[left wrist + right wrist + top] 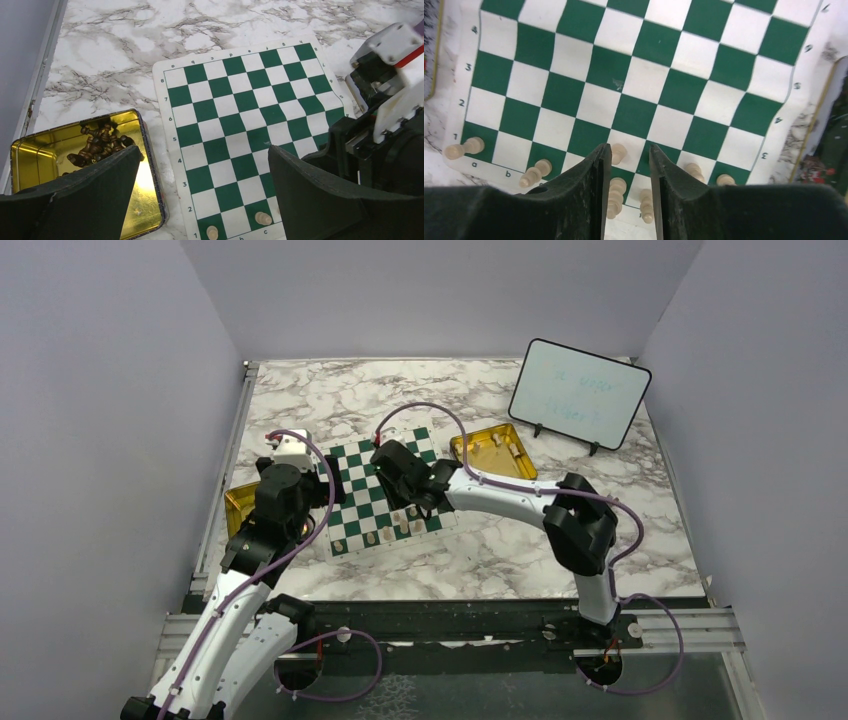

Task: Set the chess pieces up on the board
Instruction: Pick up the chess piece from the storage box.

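Board: lies flat on the marble table, mid-field

Chess pieces: a handful of cream ones sit along the two nearest rows; the other squares in view are bare

Right gripper: hovers low over those rows, fingers slightly parted. Several pieces show in the gap, with neither pad appearing to touch them; nothing grasped

Left gripper: spread fully and empty, above the board's left edge, beside the left tin, which holds dark pieces

Assessment: the cream pieces appear small, light, rigid and smooth, on narrow bases, so a sideways nudge would likely topple them

Recommended hold: across the stem just beneath the head, approached straight down, with both fingers kept off the neighbouring pieces
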### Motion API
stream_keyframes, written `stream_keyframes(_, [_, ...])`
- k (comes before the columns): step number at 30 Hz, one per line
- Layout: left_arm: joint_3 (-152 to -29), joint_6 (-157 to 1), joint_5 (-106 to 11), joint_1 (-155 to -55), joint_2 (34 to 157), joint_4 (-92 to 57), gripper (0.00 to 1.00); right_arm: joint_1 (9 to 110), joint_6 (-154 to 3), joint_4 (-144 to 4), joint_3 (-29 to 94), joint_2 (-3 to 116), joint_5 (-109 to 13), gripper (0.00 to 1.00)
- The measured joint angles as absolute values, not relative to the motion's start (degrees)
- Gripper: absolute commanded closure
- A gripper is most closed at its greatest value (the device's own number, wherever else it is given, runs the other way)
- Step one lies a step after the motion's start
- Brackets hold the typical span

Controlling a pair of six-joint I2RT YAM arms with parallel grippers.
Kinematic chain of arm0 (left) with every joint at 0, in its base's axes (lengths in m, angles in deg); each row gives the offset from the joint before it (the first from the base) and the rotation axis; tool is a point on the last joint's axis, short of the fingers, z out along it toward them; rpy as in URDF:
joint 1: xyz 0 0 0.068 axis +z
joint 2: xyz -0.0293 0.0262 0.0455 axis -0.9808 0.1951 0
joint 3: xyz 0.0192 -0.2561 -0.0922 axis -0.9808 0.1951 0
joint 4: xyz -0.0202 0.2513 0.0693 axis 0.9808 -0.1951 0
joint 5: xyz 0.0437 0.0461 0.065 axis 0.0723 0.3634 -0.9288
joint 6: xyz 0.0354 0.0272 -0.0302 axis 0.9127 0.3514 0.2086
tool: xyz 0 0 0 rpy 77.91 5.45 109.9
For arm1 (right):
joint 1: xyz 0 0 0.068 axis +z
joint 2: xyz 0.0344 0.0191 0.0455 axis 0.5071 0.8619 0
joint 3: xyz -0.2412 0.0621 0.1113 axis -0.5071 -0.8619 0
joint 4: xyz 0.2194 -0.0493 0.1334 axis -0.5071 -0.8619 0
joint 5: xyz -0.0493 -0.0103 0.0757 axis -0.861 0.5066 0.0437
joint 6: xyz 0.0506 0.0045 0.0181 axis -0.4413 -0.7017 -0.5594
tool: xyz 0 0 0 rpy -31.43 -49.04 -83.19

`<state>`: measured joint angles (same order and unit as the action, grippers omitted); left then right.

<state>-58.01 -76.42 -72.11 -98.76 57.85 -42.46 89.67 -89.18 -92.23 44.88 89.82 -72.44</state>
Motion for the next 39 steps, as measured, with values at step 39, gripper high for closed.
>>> stream_keyframes(39, [-58.01,-76.4,-72.06,-99.02,58.24,-42.44,0.01,59.75,-75.26,-80.23,32.91,84.55,-70.34,0.61])
